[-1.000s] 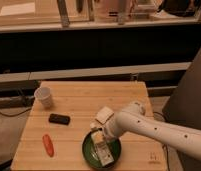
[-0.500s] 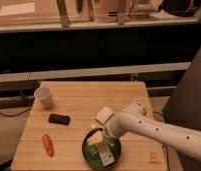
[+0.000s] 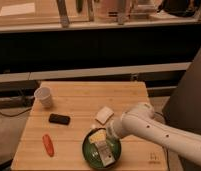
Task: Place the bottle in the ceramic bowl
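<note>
The dark green ceramic bowl [image 3: 89,150] sits on the wooden table near its front edge. The bottle [image 3: 102,148] lies inside the bowl, its yellowish end [image 3: 97,136] toward the back and its whitish labelled body toward the front. My gripper [image 3: 111,134] is at the bowl's back right rim, just above the bottle's yellowish end, at the tip of the white arm [image 3: 154,132] that comes in from the right. The arm's end hides the gripper's tips.
A white squarish block [image 3: 104,114] lies just behind the bowl. A white cup [image 3: 44,96] stands at the back left. A flat black object [image 3: 59,119] and a red oblong object [image 3: 47,144] lie left of the bowl. The table's edge [image 3: 24,145] is near.
The gripper has risen a little over the bowl's rim. More of the bottle now shows lying in the bowl.
</note>
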Controlling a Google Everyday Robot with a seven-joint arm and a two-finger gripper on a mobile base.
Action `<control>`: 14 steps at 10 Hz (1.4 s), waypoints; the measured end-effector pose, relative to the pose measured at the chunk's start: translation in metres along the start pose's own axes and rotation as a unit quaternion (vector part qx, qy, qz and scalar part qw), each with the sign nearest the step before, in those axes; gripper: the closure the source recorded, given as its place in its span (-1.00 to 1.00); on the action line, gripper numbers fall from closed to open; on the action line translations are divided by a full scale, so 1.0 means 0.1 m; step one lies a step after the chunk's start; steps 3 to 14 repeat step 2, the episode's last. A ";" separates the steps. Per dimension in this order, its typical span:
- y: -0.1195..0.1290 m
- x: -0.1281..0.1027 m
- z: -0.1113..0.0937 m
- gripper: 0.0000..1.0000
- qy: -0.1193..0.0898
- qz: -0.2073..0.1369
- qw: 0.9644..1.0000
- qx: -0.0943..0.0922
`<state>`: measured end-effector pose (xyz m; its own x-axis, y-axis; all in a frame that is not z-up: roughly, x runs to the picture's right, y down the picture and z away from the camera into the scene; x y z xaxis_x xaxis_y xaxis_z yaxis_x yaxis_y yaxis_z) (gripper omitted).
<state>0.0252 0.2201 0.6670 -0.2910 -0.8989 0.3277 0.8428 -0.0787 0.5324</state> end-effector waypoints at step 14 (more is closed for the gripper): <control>-0.01 0.01 -0.09 -0.60 0.009 0.002 1.000 -0.007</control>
